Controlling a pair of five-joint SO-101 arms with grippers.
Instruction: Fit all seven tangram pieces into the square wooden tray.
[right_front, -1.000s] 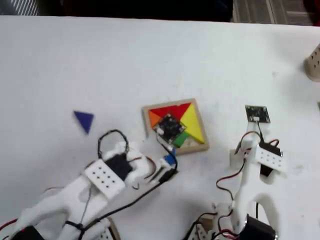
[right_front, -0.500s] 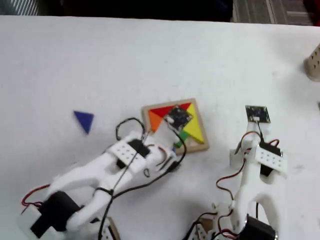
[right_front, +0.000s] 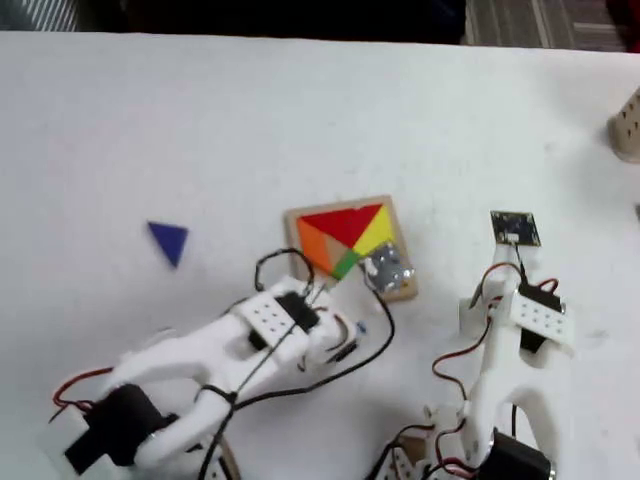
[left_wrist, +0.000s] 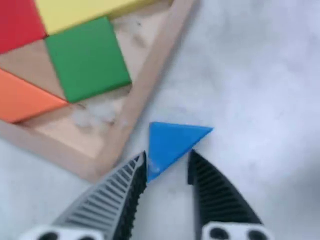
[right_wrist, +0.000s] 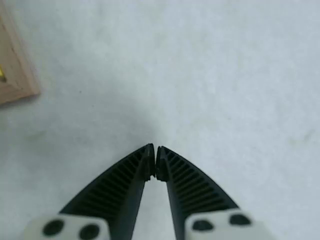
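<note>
We see a white table (right_front: 200, 120) with the left arm (right_front: 200, 370) stretched across it toward the square wooden tray (right_front: 292, 225), and the right arm (right_front: 510, 390) standing beside the tray's other side. In the tray lie a red triangle (right_front: 345, 222), a yellow triangle (right_front: 380, 232), an orange piece (right_front: 318, 245) and a green square (left_wrist: 87, 57), with bare wood next to the square. We find the left gripper (left_wrist: 167, 160) just outside the tray's rim, its fingers apart on either side of one corner of a light blue triangle (left_wrist: 172, 142) that lies flat on the table; one finger touches its edge. The right gripper (right_wrist: 154, 150) hangs over bare table with its fingers together on nothing. A dark blue triangle (right_front: 168, 240) lies well apart from the tray.
</note>
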